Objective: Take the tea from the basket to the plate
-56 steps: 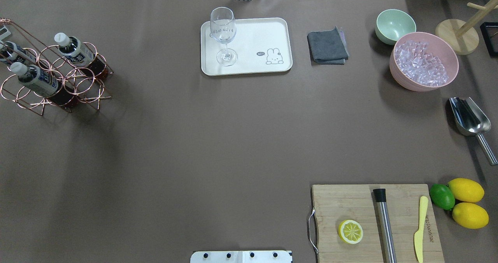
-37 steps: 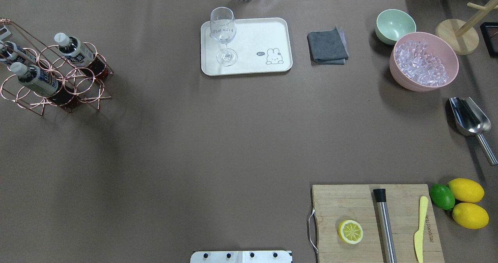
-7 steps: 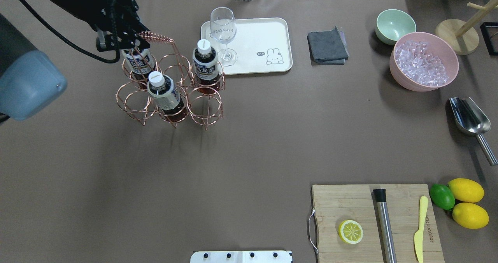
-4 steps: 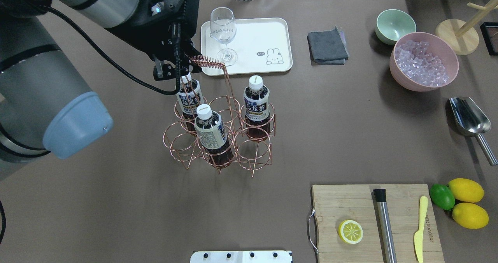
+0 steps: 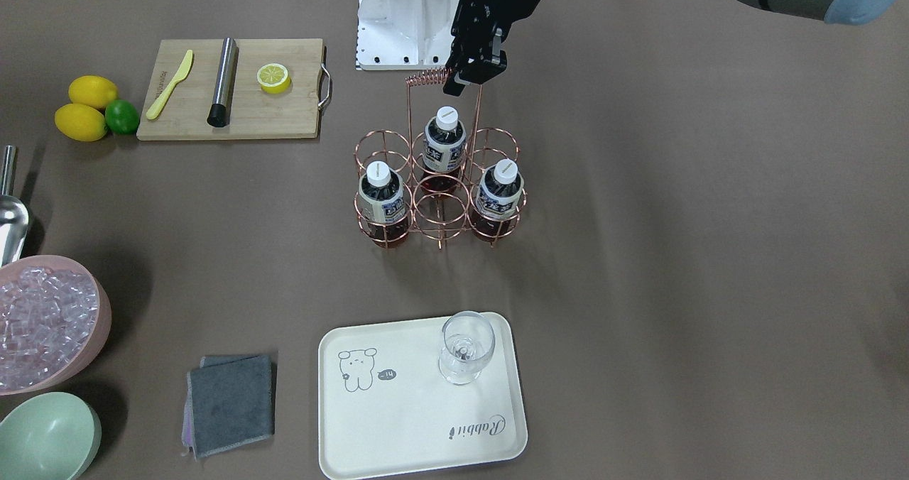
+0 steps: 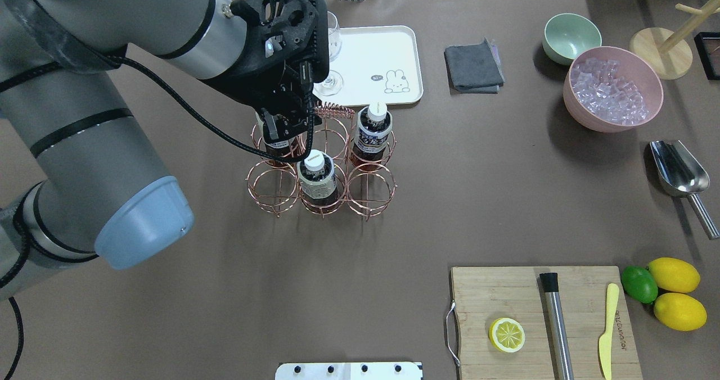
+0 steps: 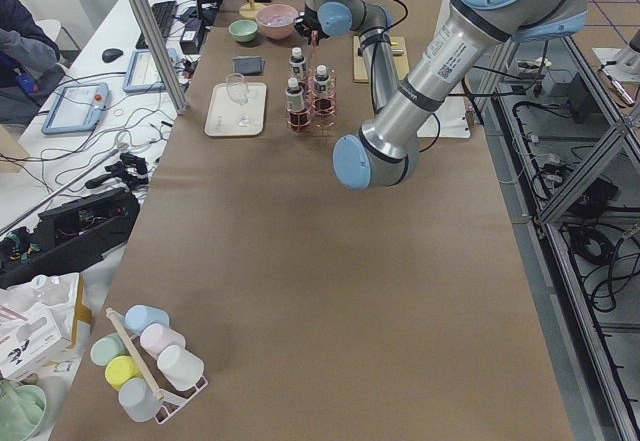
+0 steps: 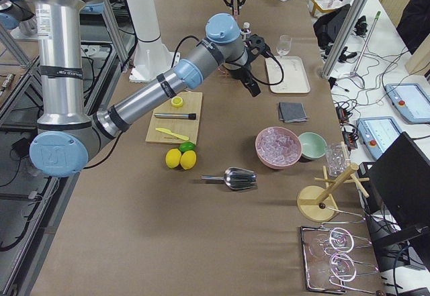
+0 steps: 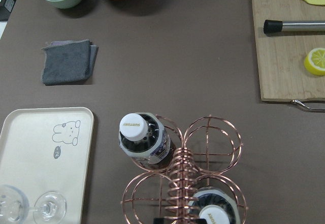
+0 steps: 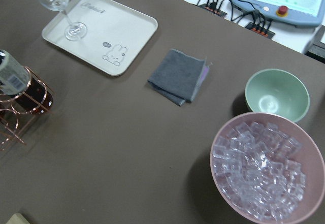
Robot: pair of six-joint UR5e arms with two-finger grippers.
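Brown matting covers the tabletop (image 6: 169,290). The basket (image 5: 440,203), a copper wire carrier with six rings, hangs from the left pincer above the tabletop's centre, just short of the plate (image 5: 398,423). The plate lies at the middle of the edge opposite the robot.

**Pincer state.** The left pincer (image 5: 472,77) is at one end of the coiled handle (image 5: 428,77) and appears clamped on it. The gap itself is hidden. The right pincer (image 8: 256,89) is apart.

**Step in hand.** All three bottles are seated in their rings, so extraction is judged not yet begun. The basket is still being carried into position for it.

**Next move.** The basket is to be lowered onto the table first, then the handle released and the pincer raised clear. The pincer is then to be opened over one cap and lowered around the neck. The tea (image 5: 381,199), in the ring nearest the plate, is the likely choice. A straight vertical lift is called for, so that the ring and handle are cleared. The wine glass (image 5: 465,348) on the plate is to be avoided, and a bare area used.

**Orientation.** The tea stands upright: the long axis is vertical, the white cap points up, and the dark base is down.
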